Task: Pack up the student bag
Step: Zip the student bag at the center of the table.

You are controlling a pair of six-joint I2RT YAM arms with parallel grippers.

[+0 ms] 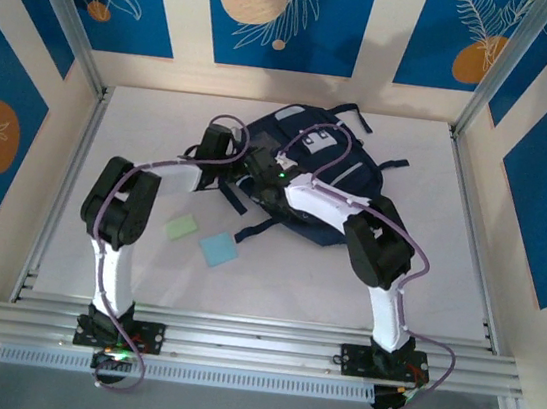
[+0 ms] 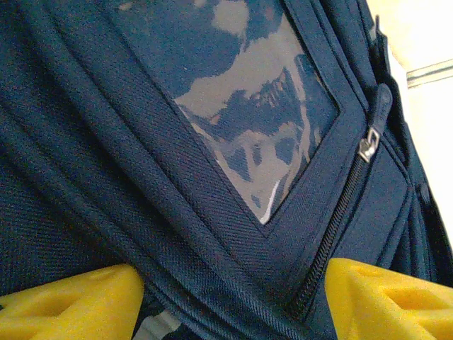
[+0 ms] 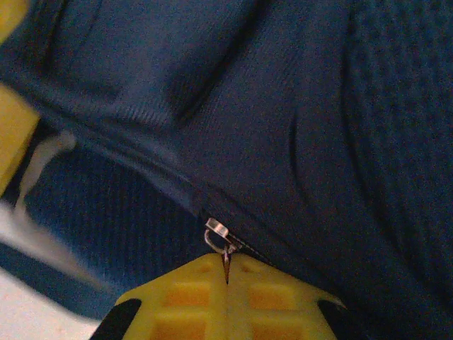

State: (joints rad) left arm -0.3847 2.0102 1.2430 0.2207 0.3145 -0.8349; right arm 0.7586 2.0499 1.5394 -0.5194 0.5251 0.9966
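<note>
The student bag [image 1: 334, 167], dark navy with black straps, lies at the back middle of the table. My left gripper [image 1: 220, 147] is at the bag's left edge. In the left wrist view it [image 2: 233, 304] is open, its yellow fingers [image 2: 71, 304] wide apart with folds of navy fabric between them; a grey patterned patch [image 2: 241, 106] and a zip with its pull [image 2: 368, 145] lie beyond. My right gripper [image 1: 256, 165] is beside it on the bag. In the right wrist view it [image 3: 226, 273] is shut on a small metal zip pull [image 3: 224, 244] at a seam.
A pale green card [image 1: 182, 227] and a light blue card [image 1: 218, 249] lie flat on the white table [image 1: 445, 278] in front of the bag, between the two arms. Aluminium rails and patterned walls fence the table on all sides.
</note>
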